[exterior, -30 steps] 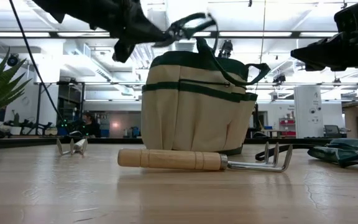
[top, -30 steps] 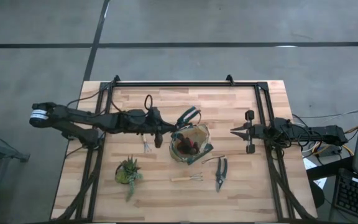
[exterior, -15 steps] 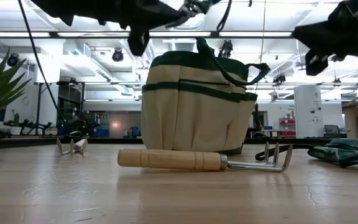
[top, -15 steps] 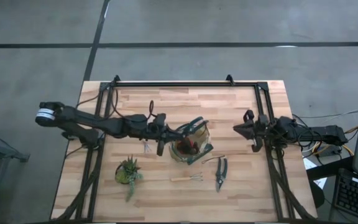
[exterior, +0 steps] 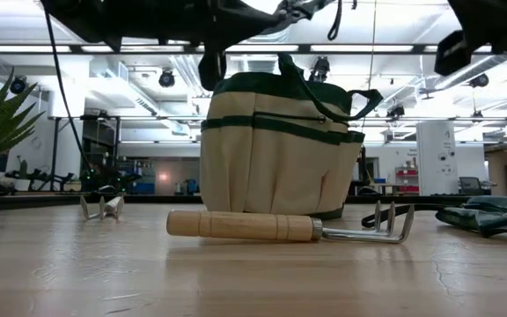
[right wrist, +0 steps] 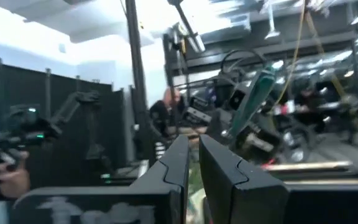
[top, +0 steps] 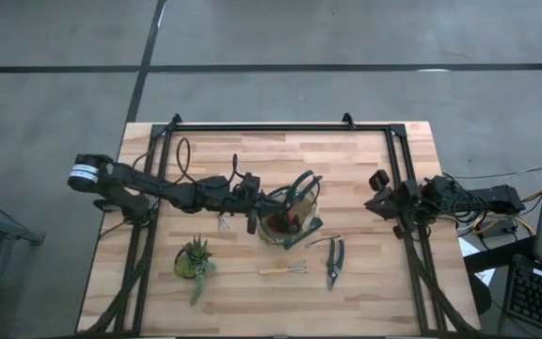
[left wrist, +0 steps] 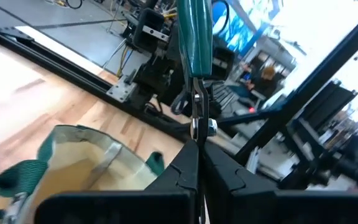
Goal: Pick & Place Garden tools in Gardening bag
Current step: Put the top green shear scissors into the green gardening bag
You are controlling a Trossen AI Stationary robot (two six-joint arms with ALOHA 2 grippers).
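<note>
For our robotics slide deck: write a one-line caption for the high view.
Left gripper holds pruning shears over the gardening bag; right gripper waits at the table's right edge.

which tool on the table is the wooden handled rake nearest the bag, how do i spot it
Start at the olive-and-tan gardening bag in the middle of the table. Just in front of it, towards the table's near edge, lies the rake with a pale wooden handle and metal prongs. The shears beside it are dark-handled; the other pronged tool lies left of the bag.
</note>
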